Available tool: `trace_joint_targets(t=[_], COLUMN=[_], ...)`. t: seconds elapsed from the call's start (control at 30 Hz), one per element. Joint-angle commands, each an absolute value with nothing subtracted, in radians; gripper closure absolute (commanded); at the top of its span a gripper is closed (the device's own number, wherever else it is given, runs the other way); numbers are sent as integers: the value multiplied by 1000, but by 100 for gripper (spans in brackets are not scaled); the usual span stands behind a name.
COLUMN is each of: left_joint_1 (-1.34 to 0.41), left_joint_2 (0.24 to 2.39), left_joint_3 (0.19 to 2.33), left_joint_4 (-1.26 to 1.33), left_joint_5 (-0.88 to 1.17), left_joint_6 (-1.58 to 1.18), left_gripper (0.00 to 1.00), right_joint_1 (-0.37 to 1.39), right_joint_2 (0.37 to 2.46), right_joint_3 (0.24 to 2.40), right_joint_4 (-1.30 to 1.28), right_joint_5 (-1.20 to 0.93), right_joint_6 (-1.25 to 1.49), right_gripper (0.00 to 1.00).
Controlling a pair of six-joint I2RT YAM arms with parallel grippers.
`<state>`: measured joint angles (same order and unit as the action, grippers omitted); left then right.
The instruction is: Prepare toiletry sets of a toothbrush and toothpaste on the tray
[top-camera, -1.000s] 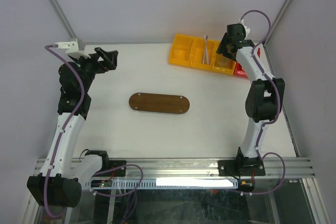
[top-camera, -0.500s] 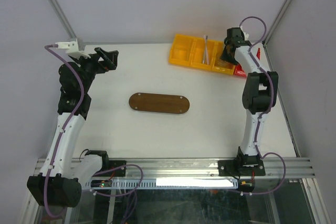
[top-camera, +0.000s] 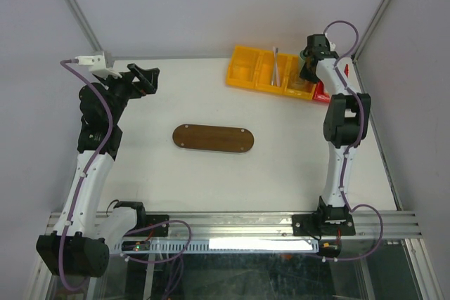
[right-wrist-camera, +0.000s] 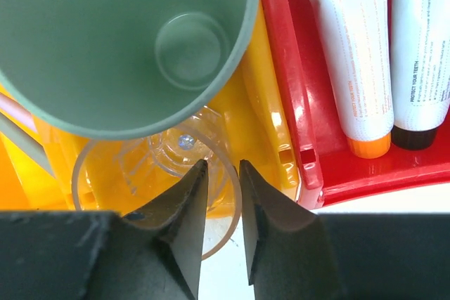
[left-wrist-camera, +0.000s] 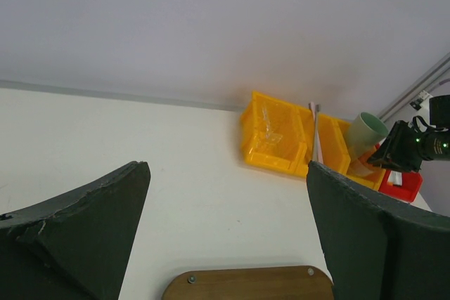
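Note:
The dark-brown oval tray (top-camera: 214, 138) lies mid-table with nothing on it; its far edge shows in the left wrist view (left-wrist-camera: 246, 284). Two white toothpaste tubes (right-wrist-camera: 344, 47) lie in the red bin (right-wrist-camera: 309, 152). A pale toothbrush (top-camera: 276, 67) stands in the yellow bin (top-camera: 246, 68), also in the left wrist view (left-wrist-camera: 316, 135). My right gripper (top-camera: 307, 68) is down at the yellow bin's right end; its jaws (right-wrist-camera: 223, 166) stand nearly closed over the rim of a clear glass (right-wrist-camera: 155, 173). My left gripper (top-camera: 144, 79) hangs open and empty at the far left (left-wrist-camera: 226, 173).
A mint-green cup (right-wrist-camera: 126, 40) sits in the yellow bin just behind the clear glass, also in the left wrist view (left-wrist-camera: 365, 131). The red bin (top-camera: 323, 94) adjoins the yellow bin's right end. The side wall and a frame post stand close to the right arm.
My right arm has reached further back and lowered its gripper into the right end of the yellow bin. The left arm and the tray have not moved.

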<state>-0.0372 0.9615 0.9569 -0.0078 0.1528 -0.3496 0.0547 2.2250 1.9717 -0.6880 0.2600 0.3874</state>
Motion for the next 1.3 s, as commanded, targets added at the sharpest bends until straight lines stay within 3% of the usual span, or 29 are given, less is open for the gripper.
trace_joint_targets(t=[0.0, 0.13, 0.3, 0.8, 1.07, 1.27], left_joint_1=[-27, -26, -26, -27, -26, -26], left_joint_2=[956, 955, 964, 958, 962, 965], left_joint_3=[1000, 1000, 1001, 996, 996, 998], left_joint_4=[37, 37, 37, 37, 36, 37], left_joint_5=[167, 173, 176, 162, 156, 179], left_joint_6=[-354, -356, -358, -356, -354, -365], left_gripper=[1, 1, 1, 1, 1, 1], right_joint_1=[48, 49, 48, 46, 46, 62], right_joint_2=[2225, 2220, 2173, 1938, 1738, 1529], right_joint_3=[2027, 2052, 2049, 1946, 1814, 1599], right_joint_4=[-693, -725, -737, -733, -720, -663], right_joint_5=[241, 258, 278, 247, 160, 55], right_joint_6=[403, 405, 393, 373, 380, 386], right_gripper=[76, 90, 100, 100, 100, 100])
